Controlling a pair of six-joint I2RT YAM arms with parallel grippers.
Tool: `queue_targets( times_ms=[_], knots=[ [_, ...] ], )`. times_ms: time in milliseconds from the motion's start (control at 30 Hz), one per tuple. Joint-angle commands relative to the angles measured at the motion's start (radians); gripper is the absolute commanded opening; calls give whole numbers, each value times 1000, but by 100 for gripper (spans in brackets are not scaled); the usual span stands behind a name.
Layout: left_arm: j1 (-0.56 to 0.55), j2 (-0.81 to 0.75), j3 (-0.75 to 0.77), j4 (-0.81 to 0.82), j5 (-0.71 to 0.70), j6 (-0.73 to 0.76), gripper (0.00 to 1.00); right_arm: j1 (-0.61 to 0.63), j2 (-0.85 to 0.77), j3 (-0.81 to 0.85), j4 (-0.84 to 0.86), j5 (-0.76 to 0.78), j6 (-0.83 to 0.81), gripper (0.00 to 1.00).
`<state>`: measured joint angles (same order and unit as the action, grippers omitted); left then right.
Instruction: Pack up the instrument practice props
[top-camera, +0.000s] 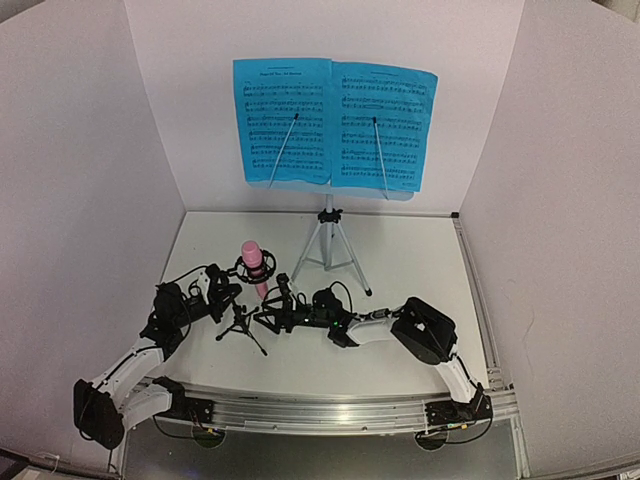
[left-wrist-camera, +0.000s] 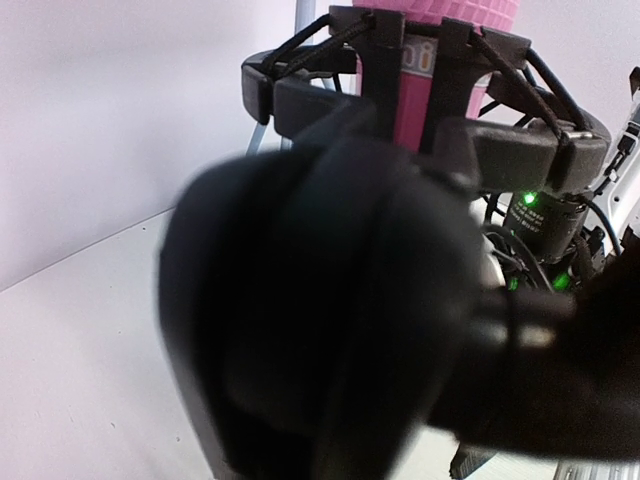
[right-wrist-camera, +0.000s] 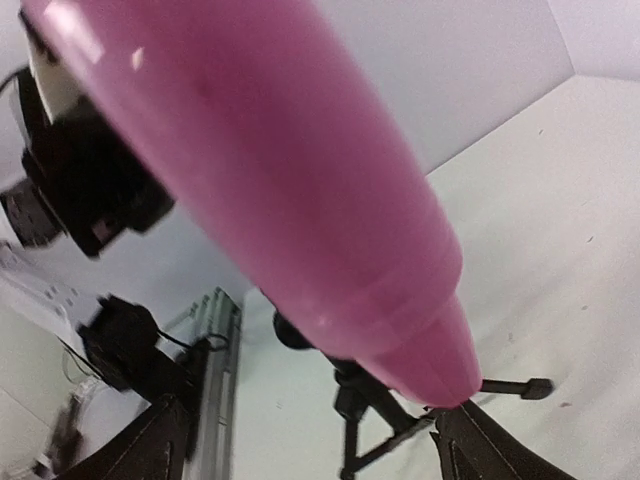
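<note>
Top external shows the pink toy microphone (top-camera: 254, 260) seated in the ring holder (top-camera: 242, 268) of the small black tripod mic stand (top-camera: 240, 325) on the table's (top-camera: 410, 270) near-left part. The two blue sheet-music pages (top-camera: 335, 122) are well behind on the pale music stand (top-camera: 398, 194). My right pincer (right-wrist-camera: 310, 425) is spread, with a finger (right-wrist-camera: 160, 445) to either side of the microphone's narrow lower end. My left pincer (top-camera: 222, 292) sits just beside the ring holder, and its own view is too blurred to tell whether it is spread or pressed together.
</note>
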<state>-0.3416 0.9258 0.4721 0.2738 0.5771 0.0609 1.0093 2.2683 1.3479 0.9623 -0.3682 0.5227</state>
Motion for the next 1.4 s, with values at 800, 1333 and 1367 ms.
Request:
queue_targets(
  times_ms=[800, 1333, 1367],
  knots=[
    [-3, 64, -4, 149, -15, -22, 0, 1, 216, 319, -30, -114, 1061, 46],
    [-4, 73, -12, 160, -36, -47, 0, -3, 274, 411, -55, -159, 1080, 20],
    [-3, 74, -12, 161, -39, -50, 0, -3, 276, 415, -57, -166, 1081, 13]
  ],
)
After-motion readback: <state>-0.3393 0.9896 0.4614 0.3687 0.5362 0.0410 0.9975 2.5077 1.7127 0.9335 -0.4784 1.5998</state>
